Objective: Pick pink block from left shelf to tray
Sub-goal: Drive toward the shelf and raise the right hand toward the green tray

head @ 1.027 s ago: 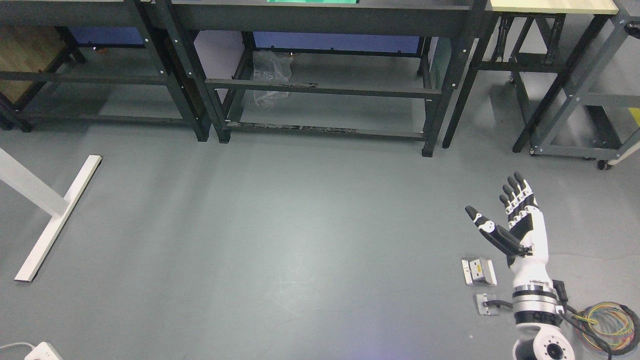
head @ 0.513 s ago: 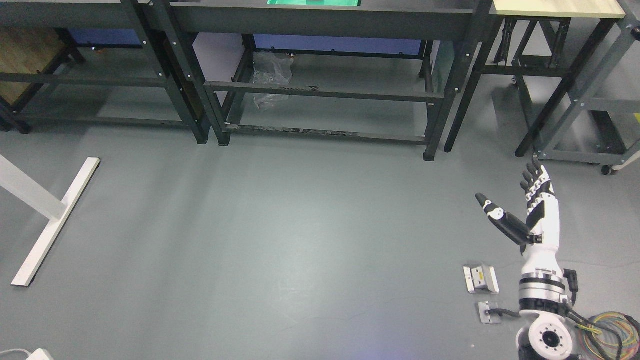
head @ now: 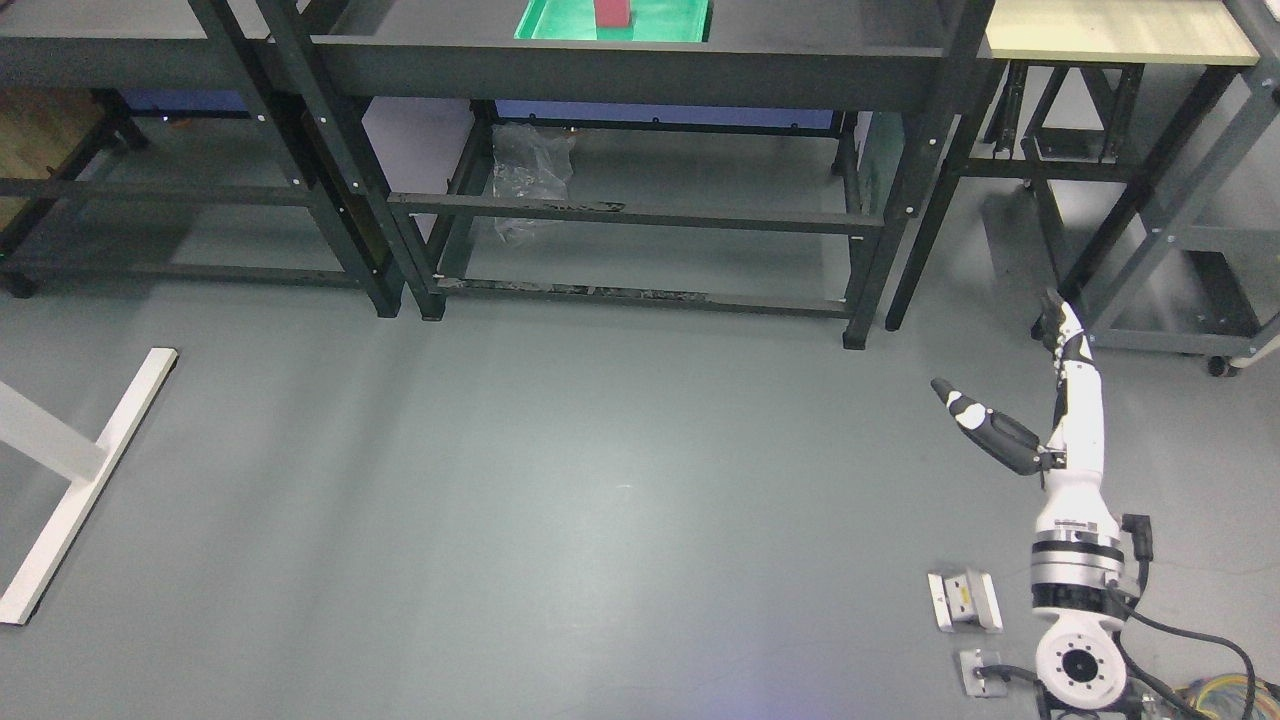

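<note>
Hovering above floor, right robot hand [head: 1050, 420] spread, empty.

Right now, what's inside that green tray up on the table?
A reddish-pink block stands in the green tray; the picture's top edge cuts off the block's top and the tray's far side.

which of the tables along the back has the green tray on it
The dark middle table: the green tray sits on its top. The table to its left and the light wood-topped one at right show no tray.
</note>
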